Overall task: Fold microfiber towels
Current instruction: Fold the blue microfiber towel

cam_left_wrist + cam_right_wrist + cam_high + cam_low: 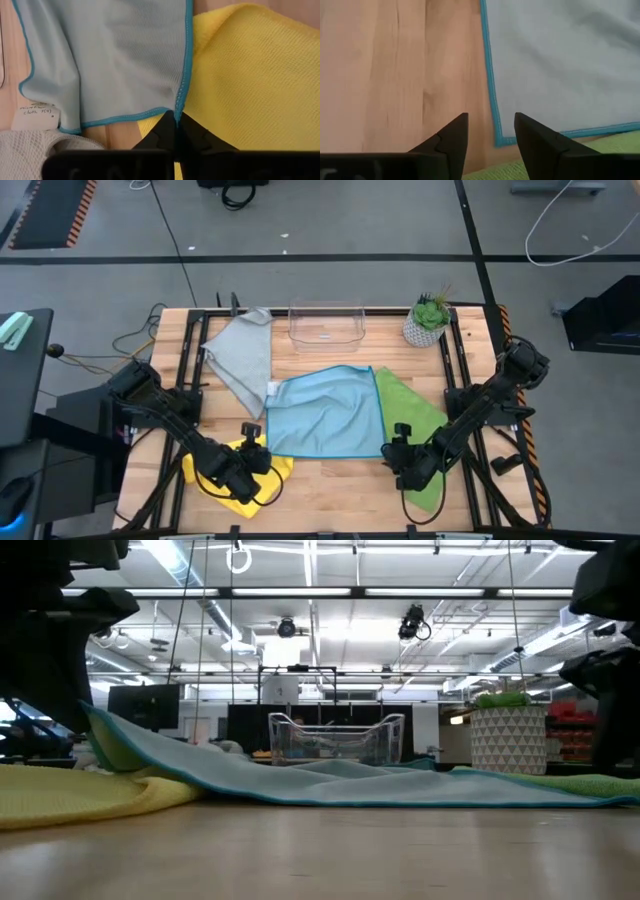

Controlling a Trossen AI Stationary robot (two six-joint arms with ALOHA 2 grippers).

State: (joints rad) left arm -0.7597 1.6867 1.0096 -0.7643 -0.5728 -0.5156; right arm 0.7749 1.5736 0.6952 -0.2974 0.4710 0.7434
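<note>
I see the light blue towel spread mid-table, the green towel at its three o'clock, the yellow towel at seven, the grey towel at ten. My left tool is pinched on the blue towel's near-left corner; my right tool stands apart over its near-right corner, gripping nothing. Wooden table, grey floor around.

We saw pale wood on the worktop, smooth with a soft sheen and fine grain. The light blue towel looked a fine ribbed cloth, matt, edged in stitched teal thread. The yellow towel showed a coarser, nubbly weave. The grey towel read soft and matt. The bin was clear glossy plastic. The end effector fingers looked matt black.
</note>
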